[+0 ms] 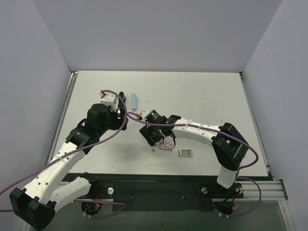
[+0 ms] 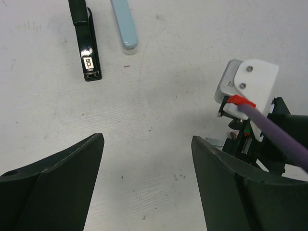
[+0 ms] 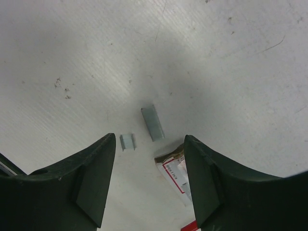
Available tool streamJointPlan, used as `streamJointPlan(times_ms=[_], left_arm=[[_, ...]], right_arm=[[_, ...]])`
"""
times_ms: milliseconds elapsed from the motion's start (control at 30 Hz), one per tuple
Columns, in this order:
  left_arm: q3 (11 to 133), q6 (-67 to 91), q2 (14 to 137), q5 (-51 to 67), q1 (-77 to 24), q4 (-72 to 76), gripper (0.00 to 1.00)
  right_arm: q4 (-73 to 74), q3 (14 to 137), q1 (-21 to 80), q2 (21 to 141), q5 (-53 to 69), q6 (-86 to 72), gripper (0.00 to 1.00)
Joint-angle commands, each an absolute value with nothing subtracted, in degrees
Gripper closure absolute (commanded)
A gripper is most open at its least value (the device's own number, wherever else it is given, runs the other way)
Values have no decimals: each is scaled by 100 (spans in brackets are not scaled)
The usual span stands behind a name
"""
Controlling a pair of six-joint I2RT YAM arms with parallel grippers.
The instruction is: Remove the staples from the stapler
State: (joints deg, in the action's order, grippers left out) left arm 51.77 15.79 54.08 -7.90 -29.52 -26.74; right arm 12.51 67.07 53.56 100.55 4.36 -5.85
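Two short silver-grey staples strips lie on the white table in the right wrist view, a longer one (image 3: 152,123) and a shorter one (image 3: 127,141), just ahead of my open, empty right gripper (image 3: 149,187). In the top view the staples (image 1: 154,149) are a tiny speck below the right gripper (image 1: 153,139). The black stapler (image 2: 85,41) lies closed at the far left of the left wrist view, and it shows small in the top view (image 1: 121,96). My left gripper (image 2: 147,192) is open and empty, well short of the stapler.
A light blue oblong piece (image 2: 124,24) lies beside the stapler. A small red-and-white box (image 3: 175,173) lies between the right fingers, next to the staples. A small grey-framed box (image 1: 186,153) lies to its right. The right wrist camera (image 2: 248,86) is close to the left gripper.
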Motion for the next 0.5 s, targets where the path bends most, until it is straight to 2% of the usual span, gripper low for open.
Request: streamJointPlan(times_ms=[0, 467], left_arm=[[5159, 1503, 5405, -1090, -2909, -2417, 16], [5142, 1521, 5599, -1389, -2663, -2347, 16]], right_arm=[[1266, 6970, 5019, 10160, 1116, -150, 46], [1107, 6934, 5071, 10529, 1266, -246, 48]])
